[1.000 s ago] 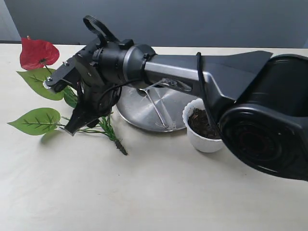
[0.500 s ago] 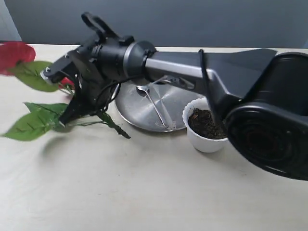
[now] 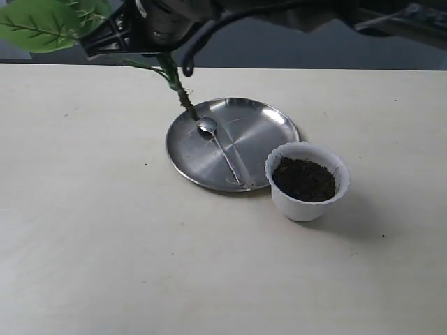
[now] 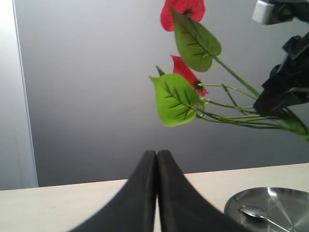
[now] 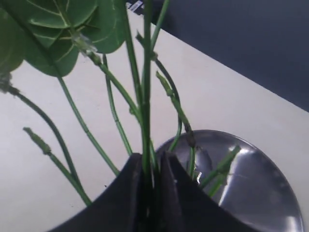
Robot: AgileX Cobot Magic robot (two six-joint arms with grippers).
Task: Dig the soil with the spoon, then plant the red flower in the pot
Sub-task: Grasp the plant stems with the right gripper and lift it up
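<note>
My right gripper (image 5: 151,159) is shut on the stems of the red flower (image 5: 145,96), holding the sprig in the air above the table. In the exterior view the flower's stem (image 3: 178,87) hangs down over the far left rim of the steel plate, and a green leaf (image 3: 42,24) shows at the top left. The red blooms (image 4: 183,12) appear in the left wrist view. The spoon (image 3: 220,146) lies on the plate. The white pot (image 3: 307,181) stands right of the plate, holding dark soil (image 3: 304,178). My left gripper (image 4: 157,154) is shut on nothing.
A round steel plate (image 3: 265,125) sits at the table's middle, touching the pot's left side. Pale tabletop surrounds both. A grey wall runs behind the table's far edge.
The right arm has lifted the flower off the table at the left and carried it up and rightward, so its stem end now hangs over the plate. The arm has left most of the exterior view.
</note>
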